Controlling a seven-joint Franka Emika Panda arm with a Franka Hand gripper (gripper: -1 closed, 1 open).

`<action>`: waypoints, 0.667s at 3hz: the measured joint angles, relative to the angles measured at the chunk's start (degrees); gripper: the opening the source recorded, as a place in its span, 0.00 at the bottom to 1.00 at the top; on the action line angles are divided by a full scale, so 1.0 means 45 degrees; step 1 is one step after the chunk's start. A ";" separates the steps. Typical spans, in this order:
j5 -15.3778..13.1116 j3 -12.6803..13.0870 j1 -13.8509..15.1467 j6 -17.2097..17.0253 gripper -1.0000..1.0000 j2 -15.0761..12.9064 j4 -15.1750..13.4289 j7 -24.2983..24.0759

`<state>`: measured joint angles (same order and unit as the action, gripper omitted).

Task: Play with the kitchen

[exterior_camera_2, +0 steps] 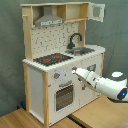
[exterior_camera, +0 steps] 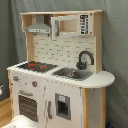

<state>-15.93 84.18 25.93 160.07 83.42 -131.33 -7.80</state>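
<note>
Gripper (exterior_camera_2: 75, 70), second exterior view, centre frame: tip in front of the kitchen (exterior_camera_2: 60, 60), short of the panel and knobs (exterior_camera_2: 57, 76); its opening cannot be told. Arm (exterior_camera_2: 102, 84) white, rounded, entering lower right. Kitchen fills both exterior views: white panels, light-wood frame, black stovetop (exterior_camera_2: 51, 59) with red rings, curved black faucet (exterior_camera_2: 75, 39), grey hood (exterior_camera_2: 50, 21), windowed oven door (exterior_camera_2: 64, 96).

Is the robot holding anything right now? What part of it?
No, nothing. In the second exterior view the gripper is short of the knobs on the kitchen front; its opening cannot be told.
</note>
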 joint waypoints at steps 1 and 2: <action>0.0033 0.0128 -0.0277 -0.0444 1.00 0.0036 -0.0097 -0.1240; 0.0032 0.0196 -0.0282 -0.0538 1.00 0.0082 -0.0163 -0.2512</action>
<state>-15.78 85.06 24.66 157.65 83.79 -132.07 -19.11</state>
